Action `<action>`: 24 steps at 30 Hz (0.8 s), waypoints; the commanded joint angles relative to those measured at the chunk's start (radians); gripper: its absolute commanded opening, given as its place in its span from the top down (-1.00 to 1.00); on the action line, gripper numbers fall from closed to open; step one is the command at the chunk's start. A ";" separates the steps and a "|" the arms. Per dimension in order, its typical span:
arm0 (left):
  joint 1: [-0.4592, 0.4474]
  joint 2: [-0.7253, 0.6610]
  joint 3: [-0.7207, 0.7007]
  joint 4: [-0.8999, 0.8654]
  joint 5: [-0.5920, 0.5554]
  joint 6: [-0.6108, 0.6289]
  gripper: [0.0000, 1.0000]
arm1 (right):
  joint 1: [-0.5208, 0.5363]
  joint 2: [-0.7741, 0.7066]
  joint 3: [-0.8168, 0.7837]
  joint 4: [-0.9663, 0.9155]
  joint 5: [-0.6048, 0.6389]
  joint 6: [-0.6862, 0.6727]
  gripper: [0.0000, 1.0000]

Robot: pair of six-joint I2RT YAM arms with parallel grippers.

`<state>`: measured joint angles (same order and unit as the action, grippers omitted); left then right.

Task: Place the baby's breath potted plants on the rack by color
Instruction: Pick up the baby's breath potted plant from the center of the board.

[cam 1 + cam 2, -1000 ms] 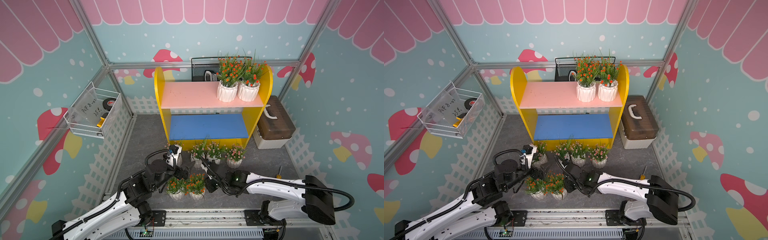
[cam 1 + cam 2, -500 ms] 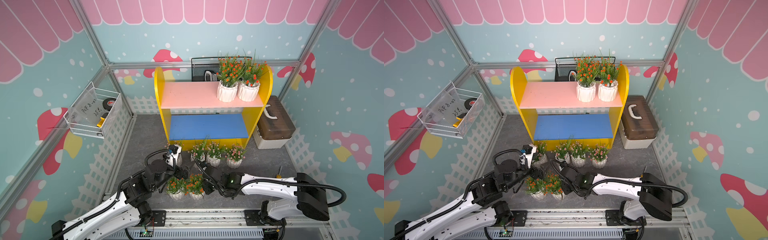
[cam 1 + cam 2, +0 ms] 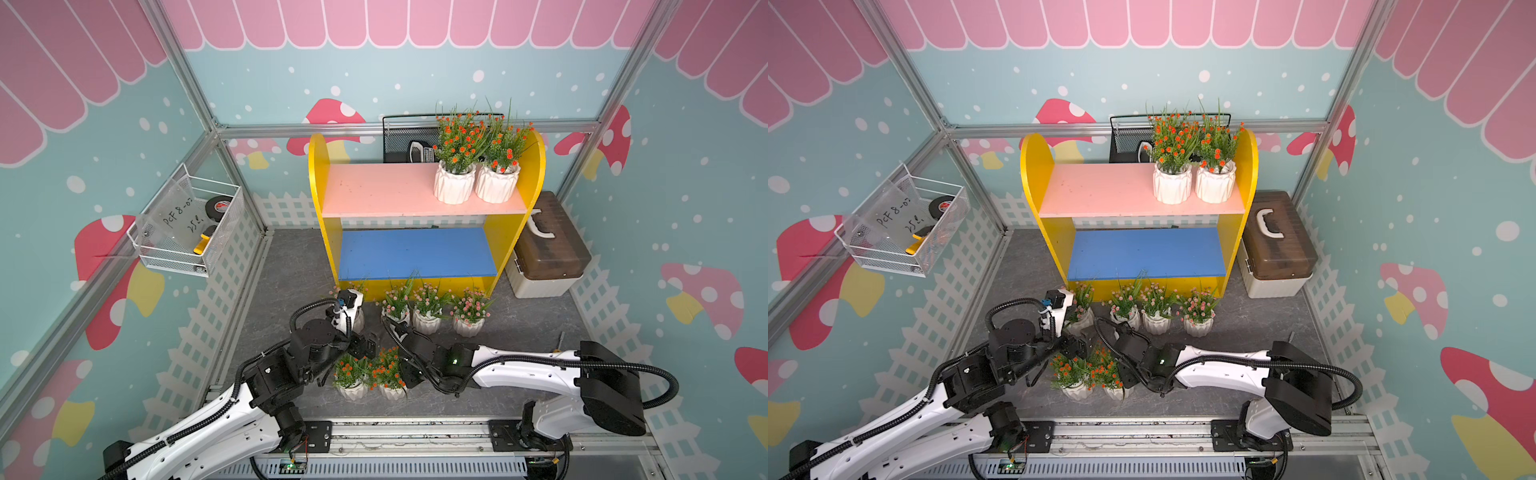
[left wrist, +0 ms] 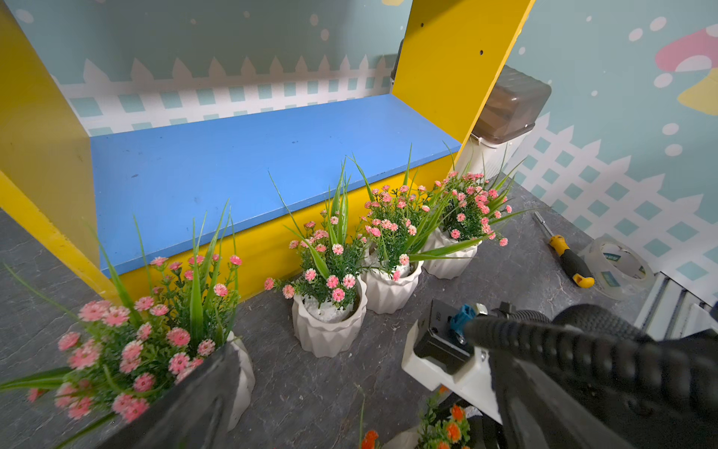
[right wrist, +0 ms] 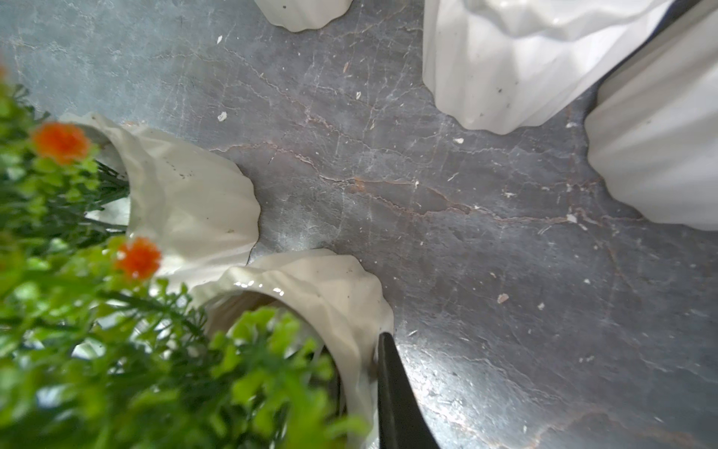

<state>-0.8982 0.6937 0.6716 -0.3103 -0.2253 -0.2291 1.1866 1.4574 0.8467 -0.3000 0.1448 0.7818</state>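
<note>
1. Orange-flowered pot (image 5: 330,295): upright on the floor (image 3: 291,291), axis vertical, at the right gripper (image 3: 403,376), the nearer arm.
2. We see one finger (image 5: 390,388) on its outer wall; the other is hidden: grip unconfirmed.
3. Left gripper (image 3: 368,345): open, empty.
4. Rack (image 3: 374,191): well beyond.

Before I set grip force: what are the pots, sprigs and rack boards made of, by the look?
Pots: likely glazed ceramic, glossy white, with sharp highlights along the rim.
Sprigs: look plastic, uniform waxy green.
Rack boards: painted wood or fibreboard, matte, with faint scuffs; holes drilled in the yellow side panel.
</note>
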 commanded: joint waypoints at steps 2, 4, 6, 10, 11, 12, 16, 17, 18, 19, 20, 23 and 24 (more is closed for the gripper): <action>-0.002 -0.009 -0.008 -0.004 -0.013 -0.013 -0.96 | 0.003 -0.004 0.018 -0.086 0.070 0.001 0.79; -0.002 -0.008 -0.006 -0.003 -0.015 -0.013 -0.96 | 0.000 -0.020 0.025 -0.122 0.098 -0.010 0.81; -0.002 -0.008 -0.006 0.000 -0.011 -0.012 -0.96 | -0.006 -0.039 0.029 -0.156 0.127 -0.018 0.83; -0.002 -0.001 -0.004 0.009 -0.005 -0.010 -0.96 | -0.032 -0.093 0.012 -0.206 0.162 -0.028 0.85; -0.002 0.000 -0.004 0.012 -0.004 -0.010 -0.96 | -0.041 -0.107 0.005 -0.213 0.167 -0.027 0.85; -0.003 0.002 -0.004 0.016 -0.001 -0.009 -0.96 | -0.050 -0.121 -0.005 -0.218 0.171 -0.029 0.85; -0.003 0.017 -0.004 0.037 0.023 -0.006 -0.96 | -0.096 -0.191 -0.056 -0.222 0.170 -0.033 0.87; -0.003 0.022 -0.004 0.042 0.029 -0.004 -0.96 | -0.106 -0.207 -0.070 -0.220 0.167 -0.034 0.87; -0.003 0.026 -0.004 0.047 0.033 -0.001 -0.96 | -0.119 -0.225 -0.082 -0.217 0.161 -0.037 0.87; -0.002 0.033 -0.003 0.053 0.038 -0.001 -0.96 | -0.134 -0.242 -0.092 -0.218 0.155 -0.042 0.88; -0.002 0.039 -0.003 0.059 0.039 0.000 -0.96 | -0.145 -0.256 -0.101 -0.218 0.148 -0.044 0.88; -0.002 0.060 0.000 0.071 0.053 0.003 -0.96 | -0.184 -0.311 -0.131 -0.218 0.123 -0.053 0.89; -0.002 0.066 0.001 0.075 0.060 0.006 -0.96 | -0.198 -0.332 -0.140 -0.218 0.114 -0.058 0.89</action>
<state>-0.8982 0.7494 0.6716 -0.2649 -0.1940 -0.2279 1.0138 1.1812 0.7193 -0.5392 0.2695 0.7326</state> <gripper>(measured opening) 0.981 0.100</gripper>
